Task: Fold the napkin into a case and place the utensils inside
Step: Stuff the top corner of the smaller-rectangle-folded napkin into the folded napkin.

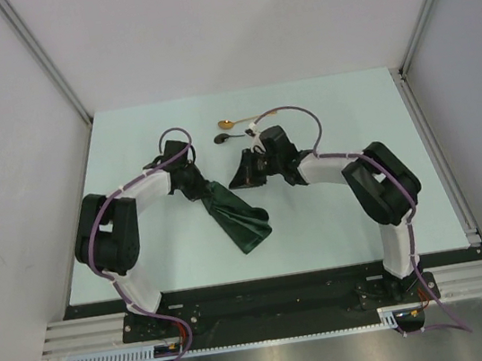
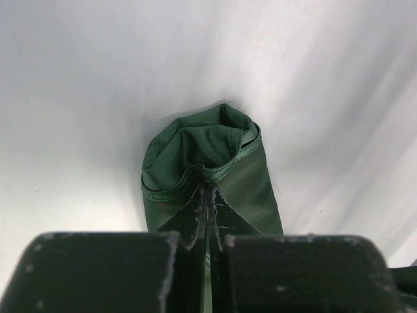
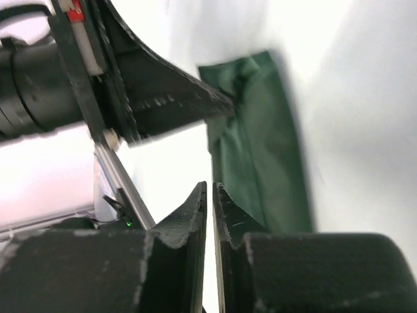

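The dark green napkin (image 1: 243,217) lies folded as a narrow case, slanting from the table's middle toward the front. My left gripper (image 1: 196,188) is shut on its upper end, the mouth of the case (image 2: 195,147) puckered just beyond the fingertips (image 2: 203,195). My right gripper (image 1: 243,174) hovers just right of that end, jaws a narrow slit apart with nothing between them (image 3: 210,187); the right wrist view shows the case (image 3: 260,150) and the left fingers (image 3: 169,98) pinching it. A gold spoon (image 1: 227,123) and a black spoon (image 1: 226,136) lie behind the grippers.
The pale table (image 1: 347,101) is walled by white panels on the left, back and right. A metal rail (image 1: 277,302) with the arm bases runs along the near edge. A purple cable (image 1: 296,113) loops over the right arm near the spoons.
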